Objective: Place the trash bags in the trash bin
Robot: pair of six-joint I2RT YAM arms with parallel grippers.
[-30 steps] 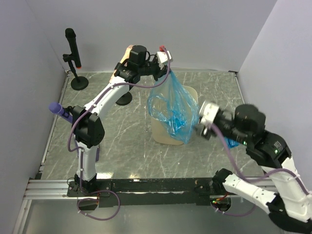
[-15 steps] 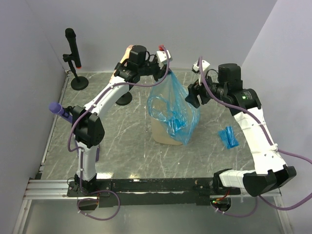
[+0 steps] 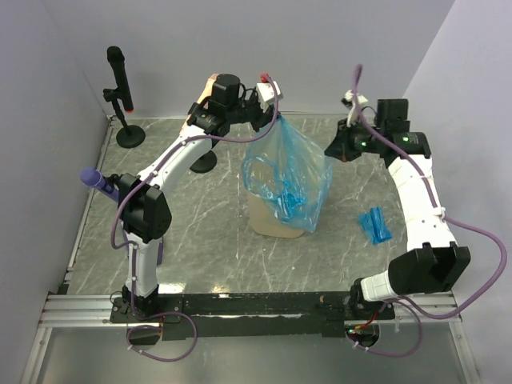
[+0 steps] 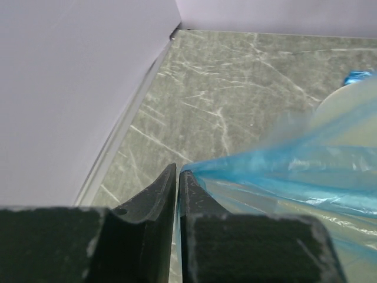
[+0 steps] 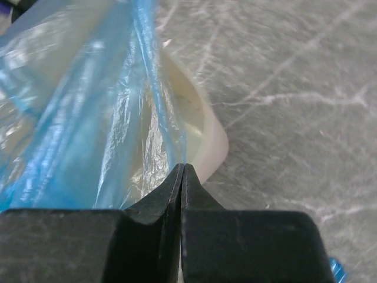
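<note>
One blue trash bag (image 3: 284,172), draped over bin (image 3: 272,222): left gripper (image 3: 274,108) clamped shut on its top edge; right gripper (image 3: 332,150), newly swung across, now pinched closed on its right edge, mouth stretched, judged ready for lowering in.

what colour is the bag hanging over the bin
Translucent blue bag, with the cream trash bin showing through it. Best seen in the top external view.

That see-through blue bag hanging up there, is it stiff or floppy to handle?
The blue bag looks very floppy: it sags in wrinkled folds from the pinch of the left gripper. It is probably light, since a pinch on thin film carries it. Its glossy film might slip.
</note>
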